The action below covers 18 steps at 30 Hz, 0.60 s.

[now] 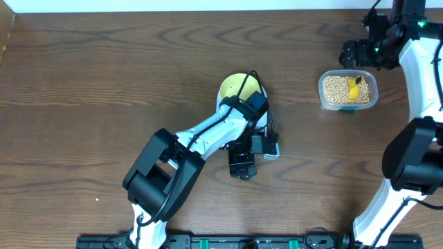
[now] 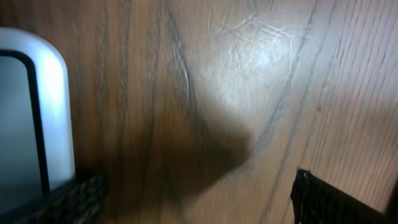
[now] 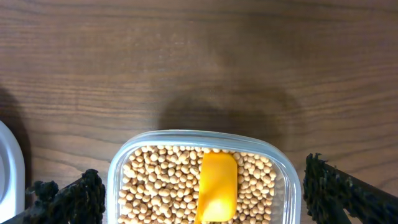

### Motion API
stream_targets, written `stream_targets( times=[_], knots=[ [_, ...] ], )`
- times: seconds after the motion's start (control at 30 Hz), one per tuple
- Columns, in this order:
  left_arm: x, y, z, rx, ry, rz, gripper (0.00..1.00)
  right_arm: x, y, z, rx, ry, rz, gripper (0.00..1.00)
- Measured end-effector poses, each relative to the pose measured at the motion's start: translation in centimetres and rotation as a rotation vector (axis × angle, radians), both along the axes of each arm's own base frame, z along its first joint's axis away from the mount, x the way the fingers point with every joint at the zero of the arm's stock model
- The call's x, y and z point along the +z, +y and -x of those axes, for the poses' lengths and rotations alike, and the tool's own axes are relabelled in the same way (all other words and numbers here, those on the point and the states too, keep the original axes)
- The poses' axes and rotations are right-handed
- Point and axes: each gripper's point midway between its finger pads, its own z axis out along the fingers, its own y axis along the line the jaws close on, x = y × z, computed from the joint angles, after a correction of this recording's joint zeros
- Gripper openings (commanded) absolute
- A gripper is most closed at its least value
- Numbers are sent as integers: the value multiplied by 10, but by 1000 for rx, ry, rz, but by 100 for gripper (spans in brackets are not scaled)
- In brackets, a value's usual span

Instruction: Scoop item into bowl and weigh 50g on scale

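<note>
Hanging over the table with its two fingers [image 3: 68,199] spread wide and pinching nothing, the right gripper [image 3: 205,196] sat just beyond the far edge of one clear rounded-square tub [image 3: 118,168]. That tub held the item, a loose heap of small tan beans [image 3: 155,180] too many to count, and one yellow scoop [image 3: 217,186] lay on top of the heap near its middle. At the left edge of the right wrist view, beside the tub, a white curved rim showed, and I could not tell what it was.

Well to the left of the tub, the left gripper [image 2: 205,199] was spread wide as well, with bare wood between its two dark fingers and nothing pinched. One white scale [image 2: 53,93] lay just beside its left finger, with a rounded corner and a dark-framed grey panel in view; the panel was too blurred to read. From overhead only a sliver of that scale [image 1: 271,149] showed under the left arm. One pale yellow-green bowl [image 1: 234,86] stood left of the tub, partly hidden by the same arm, so I could not tell whether it rested on the scale. Both arms stood on one brown wooden table [image 1: 104,83]
</note>
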Motion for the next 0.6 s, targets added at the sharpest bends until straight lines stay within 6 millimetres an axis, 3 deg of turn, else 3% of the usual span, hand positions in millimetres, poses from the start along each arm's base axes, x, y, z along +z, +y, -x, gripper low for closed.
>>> stream_targets(
  times=[0.43, 0.6],
  knots=[
    [1, 0, -1, 3, -8, -3, 98, 0, 0, 0, 0, 0, 0, 99],
    [11, -2, -7, 10, -42, 19, 98, 0, 0, 0, 0, 0, 0, 99]
  ],
)
